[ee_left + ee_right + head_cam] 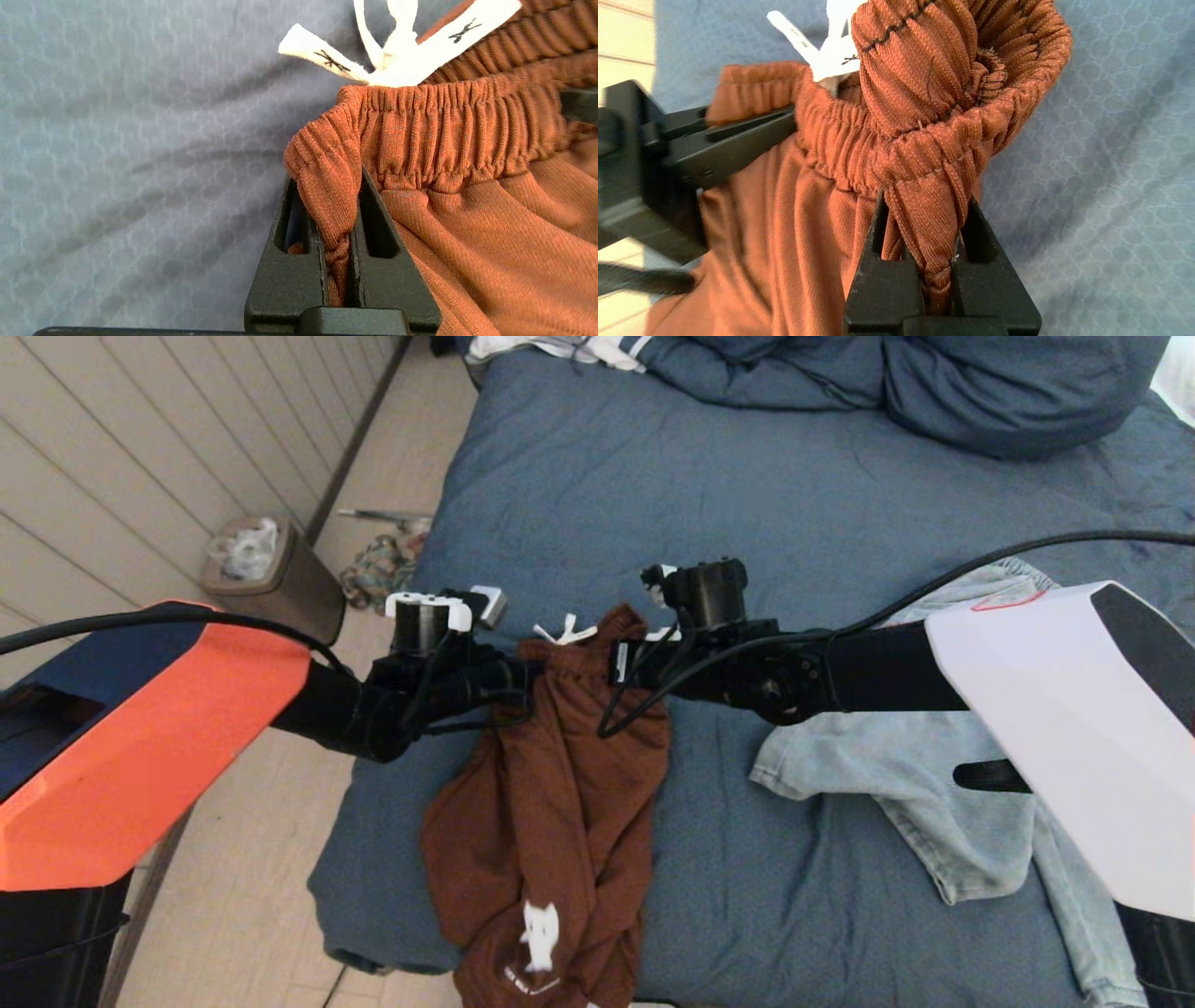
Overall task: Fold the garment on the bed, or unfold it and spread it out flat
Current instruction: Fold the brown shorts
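Head view: rust-brown trousers (551, 803) on bed (794, 504), six o'clock edge. Our left hand (337, 261) and right hand (931, 280) pinch waistband (448, 126) thinly; pulling apart risks slippage.

L arm (140, 747): orange shell w/ dark blue top panel, black forearm, black cable looping over it. White-capped black camera (428, 621) on wrist. R arm (1064, 709): white shell w/ black stripe, thin red mark near top edge, black forearm, loose black cables. Black camera (714, 593) on wrist. Hand fingers (378, 233) black plastic, wedge-shaped, slotted.
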